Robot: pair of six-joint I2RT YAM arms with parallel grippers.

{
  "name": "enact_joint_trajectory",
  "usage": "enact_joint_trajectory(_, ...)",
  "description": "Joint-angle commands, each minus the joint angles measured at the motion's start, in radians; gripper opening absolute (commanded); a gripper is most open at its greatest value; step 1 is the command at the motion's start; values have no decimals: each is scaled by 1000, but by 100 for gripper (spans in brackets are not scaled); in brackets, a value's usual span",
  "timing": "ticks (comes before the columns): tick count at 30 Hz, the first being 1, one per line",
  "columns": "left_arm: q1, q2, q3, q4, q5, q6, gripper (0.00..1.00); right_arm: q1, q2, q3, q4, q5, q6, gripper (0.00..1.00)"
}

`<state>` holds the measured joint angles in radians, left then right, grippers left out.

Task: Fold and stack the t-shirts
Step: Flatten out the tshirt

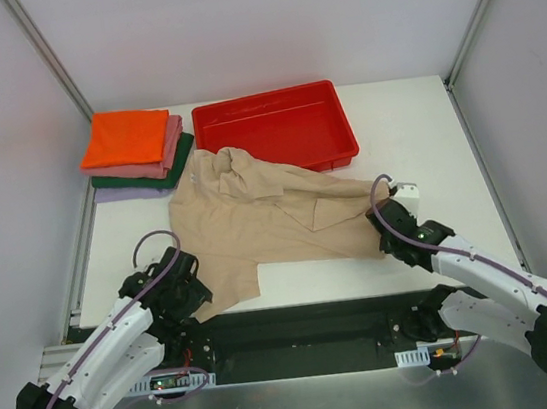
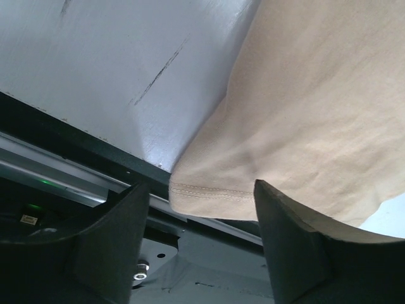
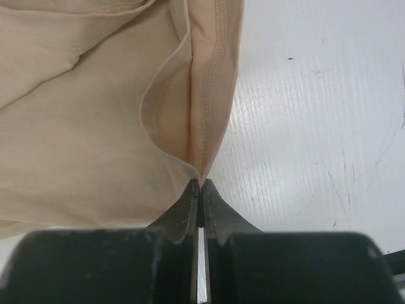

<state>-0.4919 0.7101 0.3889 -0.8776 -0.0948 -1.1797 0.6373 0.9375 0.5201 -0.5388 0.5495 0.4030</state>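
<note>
left fingers [image 2: 114, 240] apart, right fingers [image 3: 182, 215] together

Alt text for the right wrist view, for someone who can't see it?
The right gripper, jaws shut, pinches a stitched hem fold of the beige t-shirt. The shirt fills the left of the frame; bare white table lies to the right.

Three views, one high and fixed and two close on the wrists, all meeting on the beige t-shirt [image 1: 257, 229].

The top camera looks down and forward from above and behind the arms [image 1: 102, 358], taking in the whole table [image 1: 426, 134]. The left wrist camera peers out between its own fingers [image 2: 114, 240] at the shirt's near hem and the table edge, very close. The right wrist camera looks along its fingers [image 3: 183, 215] at a shirt edge, equally close.
</note>
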Motion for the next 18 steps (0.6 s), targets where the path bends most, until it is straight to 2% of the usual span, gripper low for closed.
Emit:
enact_joint_trajectory(1, -7, 3, -22, 5, 1, -14, 61, -17, -16, -12, 17, -13, 13, 1)
enact_joint_trajectory(6, -7, 15, -62, 95, 47, -14, 52, -28, -5, -11, 25, -28, 3, 1)
enact_joint_trajectory(7, -7, 20, -65, 106, 56, -15, 47, -30, -3, -11, 28, -29, 3, 1)
enact_joint_trajectory(8, -7, 28, -65, 108, 61, -17, 36, -31, -5, -11, 26, -31, 3, 1)
enact_joint_trajectory(14, -7, -15, -39, 109, 93, 11, 0, -41, -26, -12, 26, -37, -3, 1)
enact_joint_trajectory(18, -7, -90, 10, 108, 93, 44, 0, -45, -63, 4, 14, -49, -19, 1)
